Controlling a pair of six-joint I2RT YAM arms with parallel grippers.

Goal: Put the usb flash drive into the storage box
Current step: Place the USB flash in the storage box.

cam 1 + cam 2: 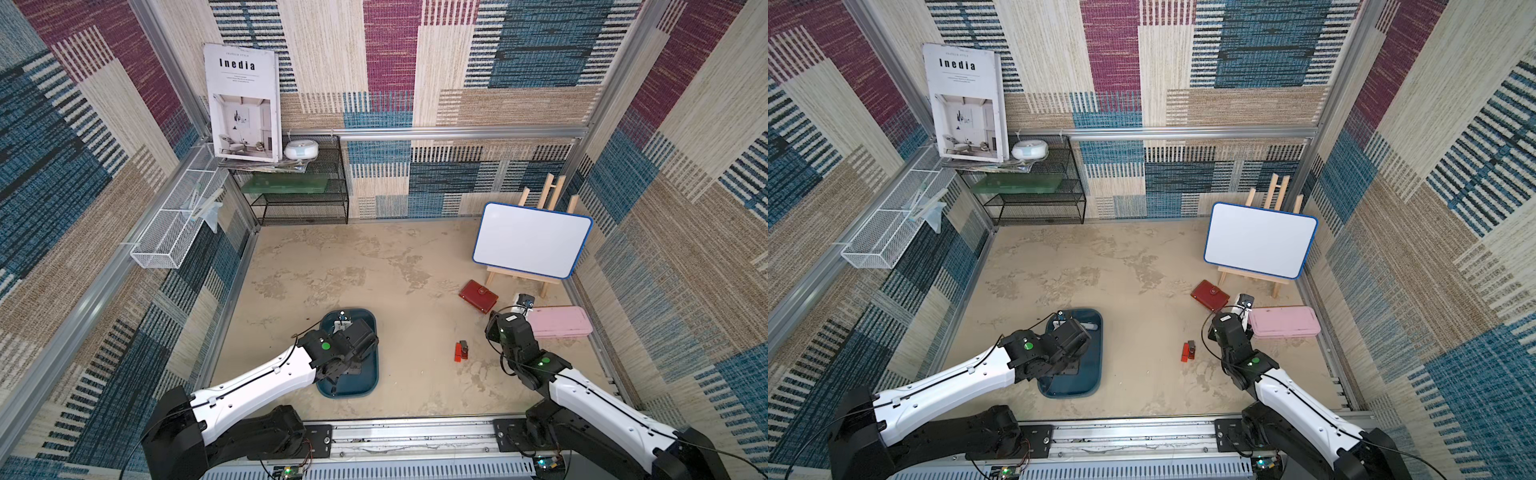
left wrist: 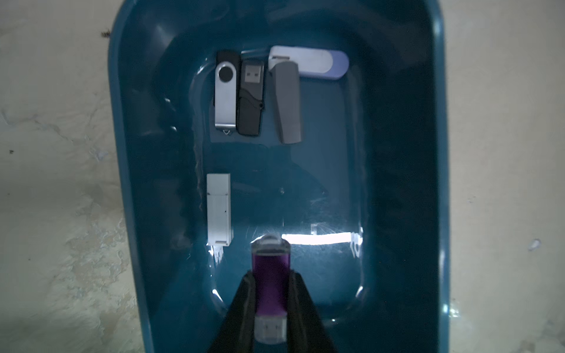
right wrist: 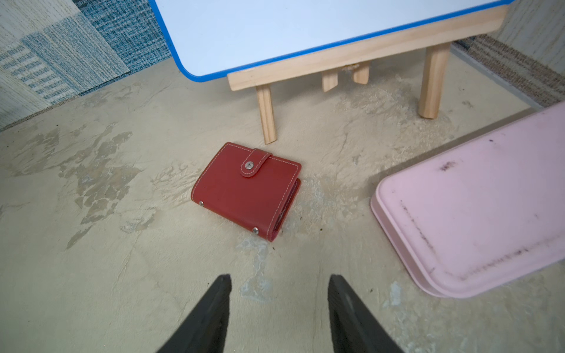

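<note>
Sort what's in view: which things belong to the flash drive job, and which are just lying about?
Job: purple drive, blue box, five drives inside it, loose red item (perhaps a drive).
Lying about: wallet, pink case, whiteboard, magazine, wire basket.

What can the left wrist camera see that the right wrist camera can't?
Only the left wrist view shows the teal storage box holding a silver drive, a black drive, a grey drive, a white-and-lilac drive and a white drive, plus the left gripper shut on a purple flash drive over the box. Only the right wrist view shows the red wallet, the whiteboard on its wooden easel, the pink case and the open right gripper. Both show the beige tabletop.
</note>
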